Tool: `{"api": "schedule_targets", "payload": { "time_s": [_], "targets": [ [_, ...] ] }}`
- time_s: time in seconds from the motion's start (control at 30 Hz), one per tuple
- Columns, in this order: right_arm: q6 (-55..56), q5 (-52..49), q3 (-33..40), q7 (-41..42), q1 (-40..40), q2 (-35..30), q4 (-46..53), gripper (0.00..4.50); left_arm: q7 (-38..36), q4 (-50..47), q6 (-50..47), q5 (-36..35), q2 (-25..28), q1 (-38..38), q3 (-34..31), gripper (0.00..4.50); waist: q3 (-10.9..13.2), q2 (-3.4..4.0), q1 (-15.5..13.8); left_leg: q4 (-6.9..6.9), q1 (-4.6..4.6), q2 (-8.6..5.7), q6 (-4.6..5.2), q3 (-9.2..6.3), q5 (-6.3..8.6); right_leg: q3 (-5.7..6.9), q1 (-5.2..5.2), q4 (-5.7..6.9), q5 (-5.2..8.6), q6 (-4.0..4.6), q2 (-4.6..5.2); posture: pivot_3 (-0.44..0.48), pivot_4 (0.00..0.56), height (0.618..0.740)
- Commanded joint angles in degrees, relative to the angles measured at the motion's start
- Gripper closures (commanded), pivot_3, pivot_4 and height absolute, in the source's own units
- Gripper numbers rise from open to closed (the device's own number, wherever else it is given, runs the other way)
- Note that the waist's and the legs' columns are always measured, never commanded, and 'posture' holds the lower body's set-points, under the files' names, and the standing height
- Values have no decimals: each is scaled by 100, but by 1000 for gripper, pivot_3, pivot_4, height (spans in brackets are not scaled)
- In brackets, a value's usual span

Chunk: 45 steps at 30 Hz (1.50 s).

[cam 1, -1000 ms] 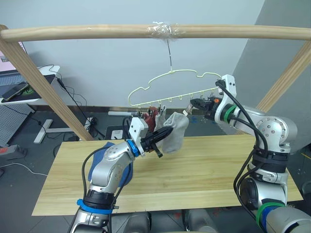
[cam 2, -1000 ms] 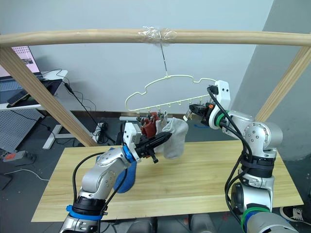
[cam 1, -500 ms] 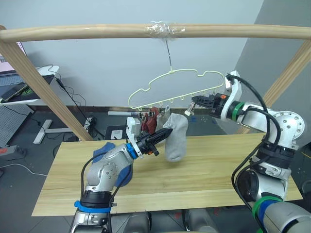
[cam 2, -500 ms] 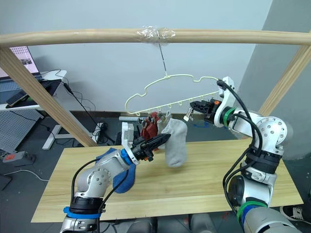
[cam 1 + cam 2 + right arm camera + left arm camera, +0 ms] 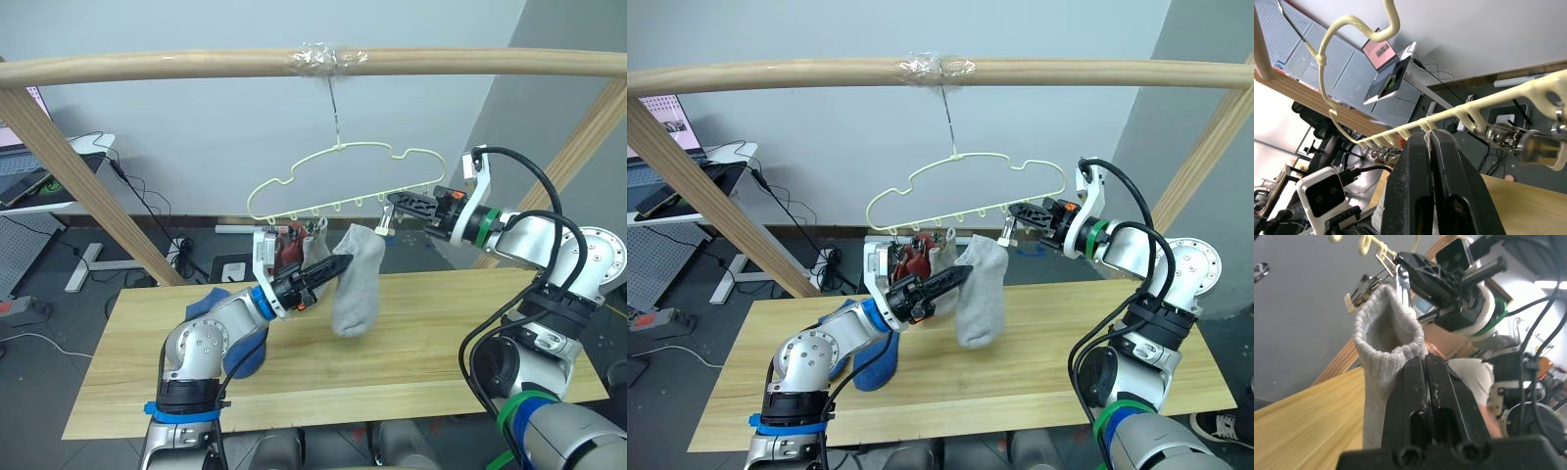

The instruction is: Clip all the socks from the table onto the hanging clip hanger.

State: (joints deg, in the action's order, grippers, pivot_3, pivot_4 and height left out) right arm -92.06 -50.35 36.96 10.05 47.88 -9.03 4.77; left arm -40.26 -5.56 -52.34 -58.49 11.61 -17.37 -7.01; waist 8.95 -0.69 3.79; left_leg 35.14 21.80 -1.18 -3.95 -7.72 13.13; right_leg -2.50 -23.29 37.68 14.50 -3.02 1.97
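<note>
Left gripper [image 5: 338, 262] closed on cuff of grey sock [image 5: 355, 281], sock hanging down above table [image 5: 411, 333], just under clip hanger [image 5: 343, 176]. Right gripper [image 5: 397, 204] fingers pressed together at a clip on hanger's right end, just above the sock cuff. Red sock [image 5: 285, 253] already clipped to hanger, left of grey sock. Blue sock [image 5: 240, 343] on table below hanger's left end
</note>
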Motion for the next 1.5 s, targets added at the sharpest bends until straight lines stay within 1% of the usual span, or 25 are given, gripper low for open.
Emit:
{"api": "schedule_targets", "payload": {
  "time_s": [0.03, 0.23, 0.4, 0.63, 0.73, 0.87, 0.97, 1.03, 1.1, 1.2, 1.3, 1.33, 1.43, 1.5],
  "targets": [
    [-44, -266, 64, -42, 97, 18, 97, 4500, 25, -219, -63, -209, 39, -127, -92, 4477, 0, 0, 1, 0, 0, 0, 0, 0, 0, 0, 0, 0, 0, 0, 0, -60, 136, 740],
    [-44, -321, 57, -109, 75, 35, 106, 4500, 77, -273, -130, -294, 57, -85, -74, 4477, 1, 1, 0, -1, 1, 0, 0, 1, 0, -1, 0, -3, 0, 0, 0, -56, 135, 740],
    [-26, -225, -211, 5, -96, 3, 359, 4500, 70, -364, -92, -224, 109, 64, -13, 4477, 1, 1, -1, -1, 1, 0, 0, 1, 0, -1, 0, -4, 0, 0, 0, -57, 134, 740],
    [12, -218, -217, -36, -171, 150, 440, 4500, 186, -415, -270, -546, 72, 141, -108, 4477, 3, 2, -1, -3, 2, 0, 0, 0, 0, -1, -1, -6, 1, 0, 0, -54, 134, 740],
    [5, -207, -190, -22, -177, 115, 421, 4500, 225, -425, -262, -586, 88, 165, -115, 4477, 3, 2, -2, -3, 2, 0, 0, 0, 0, -1, -1, -7, 1, 0, 0, -54, 131, 740],
    [127, -185, -335, 37, -261, 47, 509, 4500, 253, -585, -287, -647, 153, 320, -117, 4477, 3, 2, -5, -4, 3, 0, 0, 1, 0, -1, -1, -10, 1, 0, 0, -51, 129, 740],
    [352, -120, -647, 138, -477, -14, 706, 4500, 248, -726, -298, -635, 261, 469, -111, 4477, 3, 2, -5, -8, 4, 1, 0, -1, 1, 0, -2, -15, 1, 0, 0, -47, 127, 740],
    [764, 77, -1209, 346, -818, -248, 992, 4500, 204, -849, -233, -516, 396, 579, -78, 4477, 3, 3, -5, -9, 5, 1, 0, 0, 1, 0, -2, -19, 1, 0, 0, -40, 125, 740],
    [1096, 174, -1520, 432, -1071, -332, 1140, 4500, 151, -962, -215, -472, 534, 680, -57, 4477, 3, 3, -7, -10, 7, 2, 0, -1, 1, 0, -2, -28, 1, -1, 0, -40, 125, 740],
    [1457, 288, -1853, 519, -1407, -442, 1294, 4500, 131, -1124, -255, -491, 766, 810, -50, 4477, 4, 3, -15, -11, 12, 2, -1, 1, 1, -1, -1, -42, -2, -4, 1, -31, 128, 740],
    [1630, 267, -1953, 495, -1639, -460, 1382, 4500, 156, -1162, -407, -569, 961, 922, -20, 4477, 5, 3, -26, -12, 14, 2, -1, 1, 1, 0, -1, -48, -3, -6, 1, -26, 132, 740],
    [1705, 303, -2033, 519, -1734, -522, 1434, 4500, 185, -1110, -432, -448, 1032, 953, 57, 4477, 6, 3, -37, -13, 14, 2, -1, 2, 1, -1, -1, -49, -3, -6, 2, -29, 134, 740],
    [2024, 550, -2405, 629, -2084, -803, 1645, 4500, 198, -753, -160, 355, 1212, 1012, 481, 4477, 7, 4, -50, -17, 14, 1, -1, 1, 2, 0, 0, -57, -3, -6, 2, -38, 137, 740],
    [2190, 633, -2555, 653, -2234, -901, 1720, 4500, 202, -574, -31, 577, 1180, 996, 562, 4477, 14, -1, -54, -20, 14, 1, -1, 2, 2, 0, 1, -62, -2, -5, 2, -45, 138, 740]
  ]
}}
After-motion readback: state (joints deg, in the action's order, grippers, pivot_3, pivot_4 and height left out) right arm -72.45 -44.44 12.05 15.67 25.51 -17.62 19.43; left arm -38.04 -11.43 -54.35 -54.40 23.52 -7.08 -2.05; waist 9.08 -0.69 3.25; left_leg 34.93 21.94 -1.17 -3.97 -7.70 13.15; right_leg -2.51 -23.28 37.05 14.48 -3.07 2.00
